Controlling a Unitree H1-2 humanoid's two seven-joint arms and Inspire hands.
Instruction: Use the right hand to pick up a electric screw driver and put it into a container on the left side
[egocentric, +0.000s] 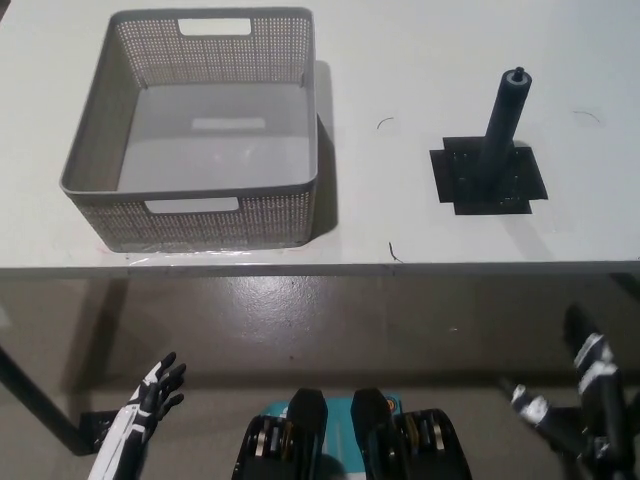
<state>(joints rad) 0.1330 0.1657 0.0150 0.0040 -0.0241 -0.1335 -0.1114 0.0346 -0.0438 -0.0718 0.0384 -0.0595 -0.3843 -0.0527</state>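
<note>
Right hand (575, 400) open, empty, below table (400, 40).

White desk (400, 60) fills the upper half of the view. Grey perforated basket (190, 215) sits on its left part, empty, cut-out handles on the near and far walls, near wall close to the desk's front edge. Electric screwdriver (503, 125) stands upright on a black square mat (487, 178) on the right part, well apart from the basket. Both hands are low, below the desk edge over the floor (330, 330): white left hand (155, 390) at lower left, fingers spread, holding nothing; black right hand (585, 395) at lower right, fingers apart, empty.
</note>
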